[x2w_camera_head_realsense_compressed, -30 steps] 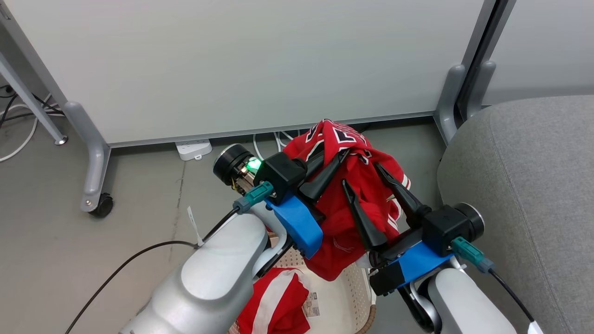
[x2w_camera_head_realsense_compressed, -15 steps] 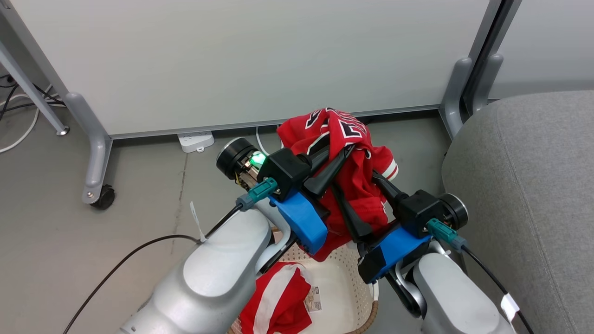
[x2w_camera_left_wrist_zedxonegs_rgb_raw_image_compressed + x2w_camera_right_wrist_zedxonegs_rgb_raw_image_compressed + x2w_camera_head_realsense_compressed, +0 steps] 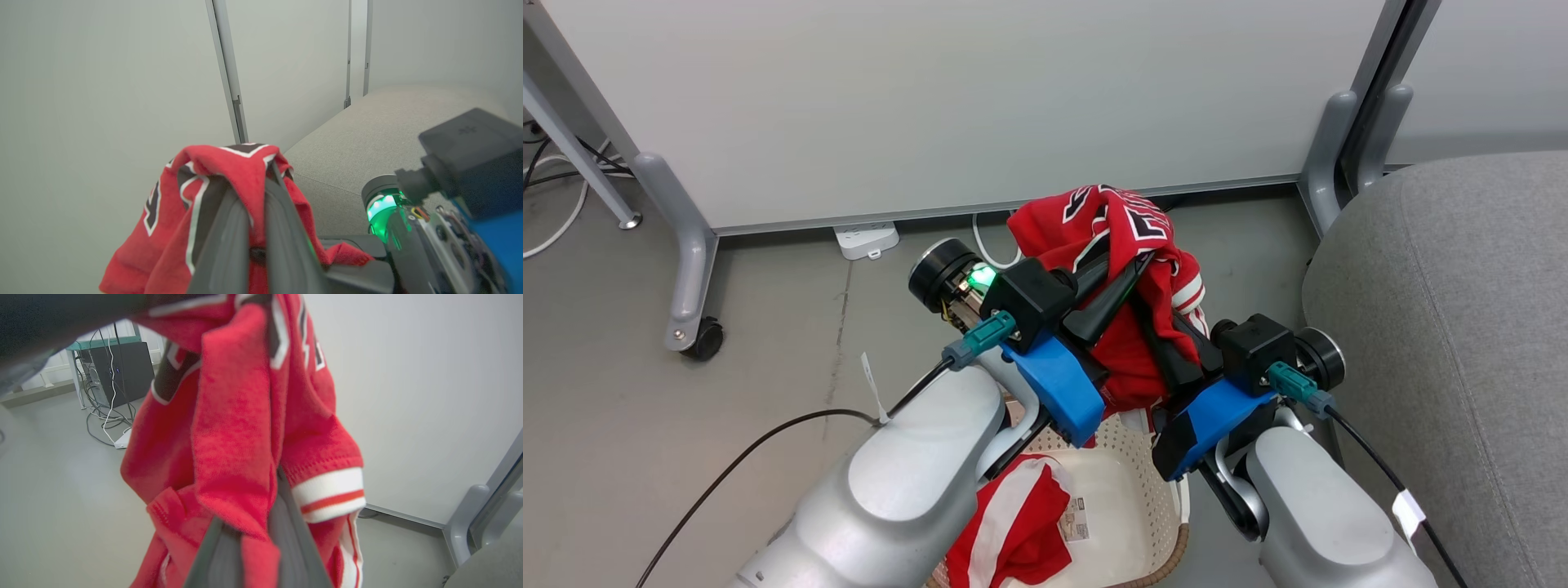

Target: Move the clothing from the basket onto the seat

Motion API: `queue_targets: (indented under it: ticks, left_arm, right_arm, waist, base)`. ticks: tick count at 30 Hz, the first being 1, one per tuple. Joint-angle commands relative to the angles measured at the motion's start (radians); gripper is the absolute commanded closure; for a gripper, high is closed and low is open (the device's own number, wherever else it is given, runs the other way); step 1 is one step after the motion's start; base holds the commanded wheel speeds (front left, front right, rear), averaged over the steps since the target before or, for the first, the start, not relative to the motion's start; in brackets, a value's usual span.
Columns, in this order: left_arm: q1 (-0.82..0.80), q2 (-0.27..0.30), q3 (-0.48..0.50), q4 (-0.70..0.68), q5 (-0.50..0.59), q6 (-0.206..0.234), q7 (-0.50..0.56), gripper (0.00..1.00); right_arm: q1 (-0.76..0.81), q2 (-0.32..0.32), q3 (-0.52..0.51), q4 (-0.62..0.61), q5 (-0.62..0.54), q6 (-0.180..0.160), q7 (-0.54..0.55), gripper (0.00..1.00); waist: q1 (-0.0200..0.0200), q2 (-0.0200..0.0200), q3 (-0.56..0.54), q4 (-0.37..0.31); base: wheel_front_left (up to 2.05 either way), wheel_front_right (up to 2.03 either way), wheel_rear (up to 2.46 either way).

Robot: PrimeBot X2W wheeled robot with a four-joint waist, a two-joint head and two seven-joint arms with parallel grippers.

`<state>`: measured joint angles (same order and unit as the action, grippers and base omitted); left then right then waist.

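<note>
While both pairs of jaws stood clamped on red cloth, the left gripper point(image 3: 1135, 265) pinched the jersey point(image 3: 1054, 224) at its lettered top fold, and the right gripper point(image 3: 1176, 347) pinched it lower down, near the cuffed sleeve. The jersey hung above the basket point(image 3: 1143, 498), and the striped garment point(image 3: 1013, 531) lay inside. The seat point(image 3: 1462, 327) stood to the right. Good handling called for moving both arms together and releasing only over the cushion.
</note>
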<state>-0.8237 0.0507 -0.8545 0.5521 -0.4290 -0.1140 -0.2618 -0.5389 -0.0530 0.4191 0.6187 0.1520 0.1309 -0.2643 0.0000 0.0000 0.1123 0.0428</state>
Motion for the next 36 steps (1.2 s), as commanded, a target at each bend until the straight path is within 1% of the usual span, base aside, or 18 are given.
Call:
queue_targets:
  ticks: [1,23,24,25,36]
  left_arm:
    - [-0.016,0.000,-0.004,-0.003,-0.003,0.004,-0.005,1.00]
    - [-0.014,0.000,-0.011,0.006,-0.012,0.008,-0.005,1.00]
    - [-0.013,0.000,-0.009,0.006,-0.013,0.012,-0.005,0.47]
    - [-0.012,0.000,-0.009,0.008,-0.014,0.012,-0.005,0.00]
    - [-0.008,0.001,-0.011,0.011,-0.011,0.020,-0.004,0.00]
  right_arm:
    - [-0.019,0.004,0.005,0.002,0.013,0.000,0.000,1.00]
    - [-0.013,0.004,0.017,-0.006,0.032,0.000,0.000,1.00]
    - [-0.012,0.004,0.017,-0.006,0.032,0.000,0.000,1.00]
    - [-0.011,0.004,0.018,-0.006,0.032,0.000,0.000,1.00]
    - [-0.005,0.004,0.020,-0.008,0.040,0.000,0.000,1.00]
  waist:
    - [0.0000,0.0000,0.001,0.000]
    - [0.0000,0.0000,0.000,-0.002]
    - [0.0000,0.0000,-0.001,-0.002]
    - [0.0000,0.0000,-0.002,-0.002]
    - [0.0000,0.0000,-0.002,-0.004]
  base:
    - [0.00,0.00,0.00]
    - [0.00,0.00,0.00]
    - [0.00,0.00,0.00]
    - [0.00,0.00,0.00]
    - [0.00,0.00,0.00]
